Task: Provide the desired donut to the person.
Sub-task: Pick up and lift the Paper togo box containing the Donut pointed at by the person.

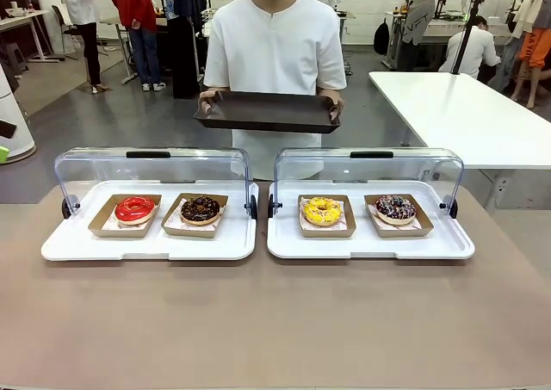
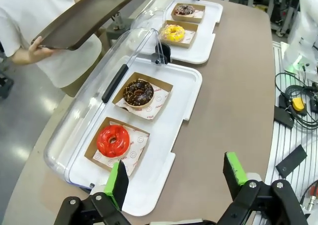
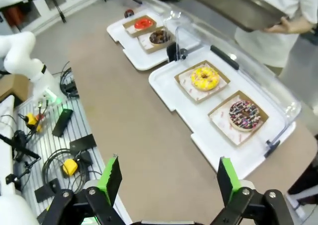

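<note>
Four donuts are sitting out, and the person (image 1: 275,46) is not pointing at any of them, so I am worrying about picking the wrong one. I am also thinking my fingers (image 2: 117,179) could be squashing a soft donut if they are squeezing too hard. The left lid (image 1: 151,162) and the right lid (image 1: 368,162) are standing up at the 12 o'clock edge of their trays, so an arm reaching across to the person could be bumping them.

Going left to right: my left gripper (image 2: 176,170) is hanging over the table (image 1: 275,321), spread wide and holding nothing. The left white tray (image 1: 146,247) is holding two brown boxes (image 1: 100,226), with the red donut (image 1: 135,208) sitting at 9 o'clock and the chocolate donut (image 1: 201,207) at 3 o'clock. The right white tray (image 1: 370,247) is holding two more boxes, with the yellow donut (image 1: 322,210) at 9 o'clock and the dark sprinkle donut (image 1: 395,207) at 3 o'clock. My right gripper (image 3: 169,170) is also spread wide and holding nothing. The person is standing at 12 o'clock, across the table, holding a dark brown tray (image 1: 267,112); nothing is lying on it, and it is well apart from every donut.
</note>
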Controlling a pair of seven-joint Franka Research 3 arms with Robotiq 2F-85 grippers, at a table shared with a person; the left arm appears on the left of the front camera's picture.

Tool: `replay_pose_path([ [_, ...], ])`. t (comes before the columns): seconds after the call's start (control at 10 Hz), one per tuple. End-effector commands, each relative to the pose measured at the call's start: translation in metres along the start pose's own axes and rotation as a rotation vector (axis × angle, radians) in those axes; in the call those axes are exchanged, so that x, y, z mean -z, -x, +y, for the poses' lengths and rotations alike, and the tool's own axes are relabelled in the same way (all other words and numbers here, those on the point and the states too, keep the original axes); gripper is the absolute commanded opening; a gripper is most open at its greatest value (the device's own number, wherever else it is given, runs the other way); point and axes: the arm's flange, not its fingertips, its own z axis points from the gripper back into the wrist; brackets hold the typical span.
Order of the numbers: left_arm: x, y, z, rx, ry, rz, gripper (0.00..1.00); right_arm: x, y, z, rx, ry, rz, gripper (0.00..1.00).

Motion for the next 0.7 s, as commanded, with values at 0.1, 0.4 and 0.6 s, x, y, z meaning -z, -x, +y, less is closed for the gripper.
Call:
replay_pose_path([
  [0.1, -0.01, 0.007, 0.009, 0.021, 0.055, -0.017, 1.0, -0.004, 0.006, -0.002, -0.08, -0.058, -0.023, 1.0],
  [0.4, -0.013, 0.008, 0.002, 0.043, 0.055, 0.0, 1.0, -0.008, 0.012, -0.001, -0.122, -0.091, -0.001, 1.0],
  [0.6, -0.018, 0.012, 0.003, 0.052, 0.055, 0.028, 1.0, -0.009, 0.015, -0.002, -0.12, -0.08, 0.0, 1.0],
])
